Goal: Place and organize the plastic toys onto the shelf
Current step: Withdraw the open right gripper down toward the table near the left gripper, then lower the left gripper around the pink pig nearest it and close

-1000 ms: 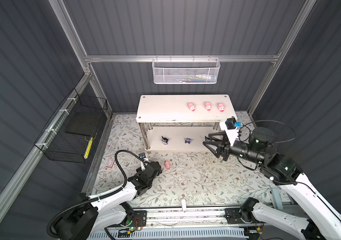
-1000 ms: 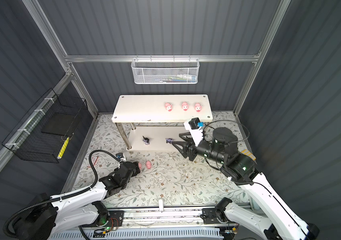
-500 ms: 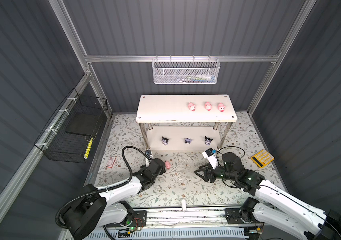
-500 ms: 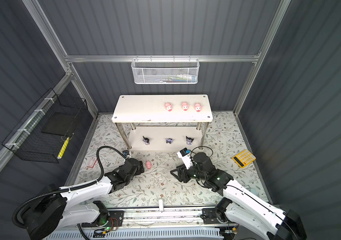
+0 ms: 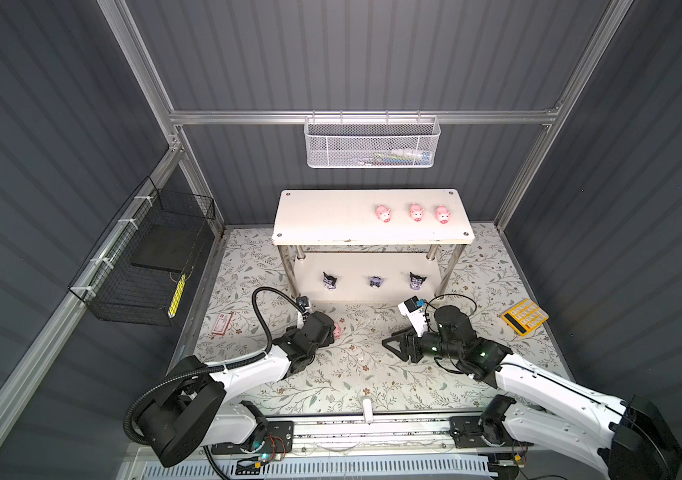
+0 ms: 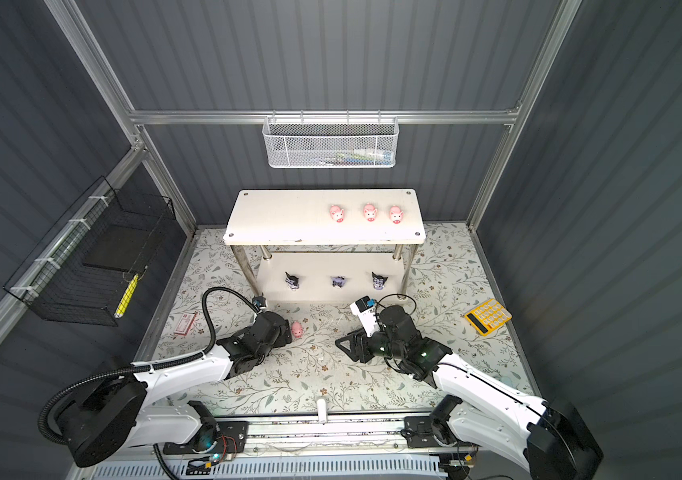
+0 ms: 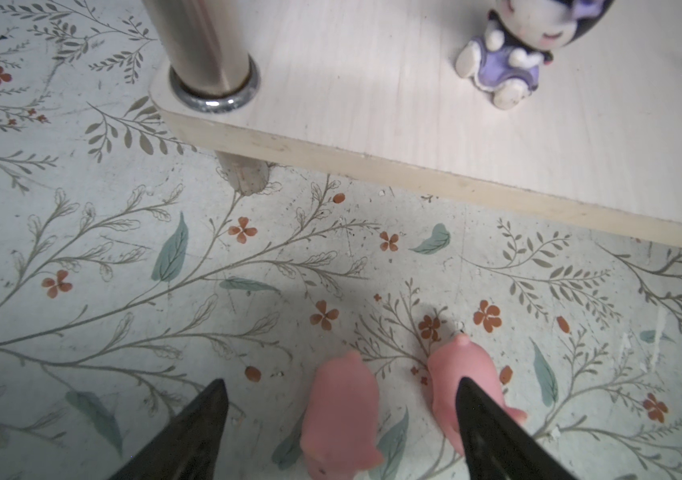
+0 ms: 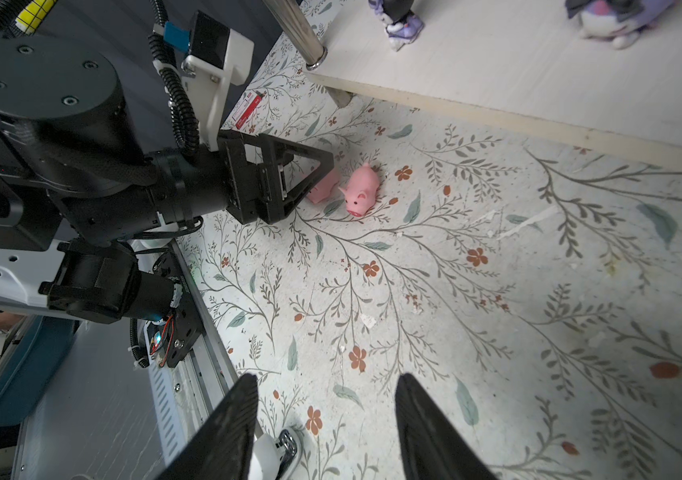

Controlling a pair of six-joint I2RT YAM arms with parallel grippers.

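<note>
Dark grey ribbed walls (image 5: 352,54) close me in at the back, left and right, framed by aluminium bars (image 5: 356,117). A white mesh basket (image 5: 372,143) hangs from the back bar, and a black wire basket (image 5: 144,266) hangs on the left wall. Under me lies a pale floral mat (image 5: 352,374), scuffed in places, with a metal rail (image 5: 372,430) along its front edge. The light is even.

Below me, the floral mat (image 5: 372,374) is carrying the shelf (image 5: 331,222) at twelve o'clock, two pink pigs (image 8: 362,189) at nine, a calculator (image 5: 524,316) at three.
</note>
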